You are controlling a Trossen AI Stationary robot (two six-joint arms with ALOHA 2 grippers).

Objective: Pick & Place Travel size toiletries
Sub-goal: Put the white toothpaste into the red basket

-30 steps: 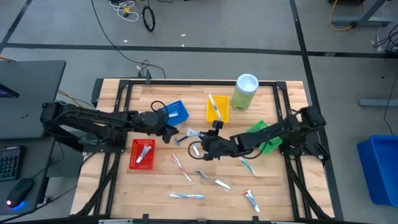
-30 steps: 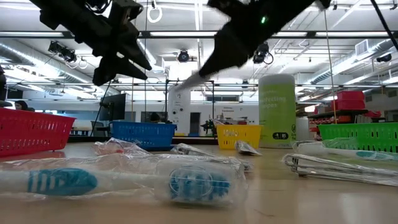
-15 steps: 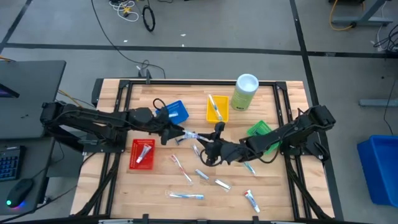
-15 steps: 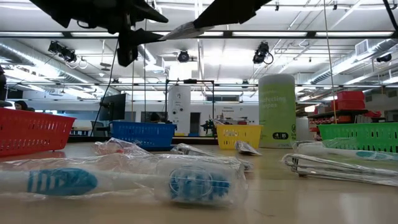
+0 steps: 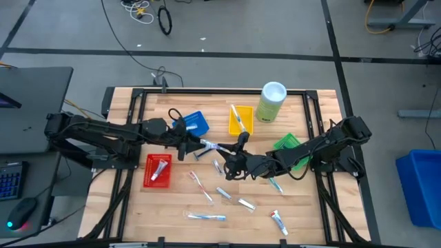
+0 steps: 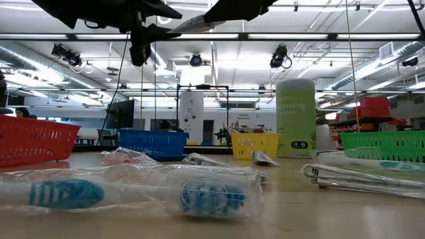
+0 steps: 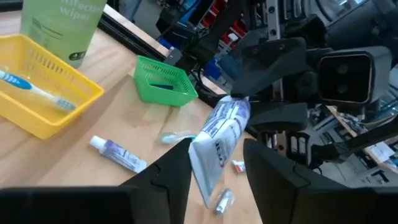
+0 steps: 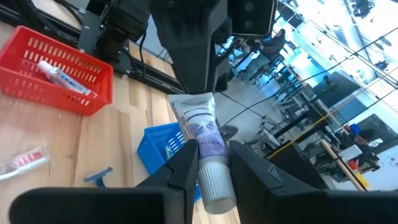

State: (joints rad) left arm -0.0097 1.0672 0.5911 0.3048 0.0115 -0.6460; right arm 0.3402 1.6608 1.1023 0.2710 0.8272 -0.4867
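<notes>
From above, the tube [image 5: 213, 147] hung over mid-desk, bridging both pincers lengthwise, cap end clamped in the right gripper [image 5: 227, 157]. In the left wrist view the left gripper [image 7: 217, 163] stood apart astride the tube's crimped end, nearer the blue tray [image 5: 195, 123].

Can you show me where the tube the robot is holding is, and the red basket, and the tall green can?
tube [image 8: 202, 127]: right wrist view, on its printed white body.
red basket [image 5: 147, 176]: high view, on its near-left wall.
tall green can [image 5: 270, 105]: high view, on its pale-green side below the white lid.
</notes>
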